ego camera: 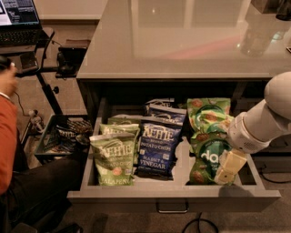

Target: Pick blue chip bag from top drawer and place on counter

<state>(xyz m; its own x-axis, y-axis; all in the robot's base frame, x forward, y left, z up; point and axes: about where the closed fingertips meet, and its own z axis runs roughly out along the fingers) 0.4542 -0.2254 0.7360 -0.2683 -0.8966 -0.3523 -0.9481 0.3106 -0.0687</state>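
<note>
The top drawer (173, 196) is pulled open below the grey counter (182, 45). The blue chip bag (157, 148) stands in the drawer's middle, its "Sea Salt & Vinegar" lettering facing up. A second dark blue bag (164, 110) lies behind it. My gripper (228, 167), on the white arm (263, 120), hangs low over the front right of the drawer, on top of a green Dang bag (205, 157). It is to the right of the blue chip bag and apart from it, holding nothing.
Light green jalapeno bags (113, 157) stand left of the blue bag. Another green bag (208, 113) lies at the back right. A person in an orange sleeve (7, 136) sits at left, by a laptop (18, 13) and a floor basket (59, 136).
</note>
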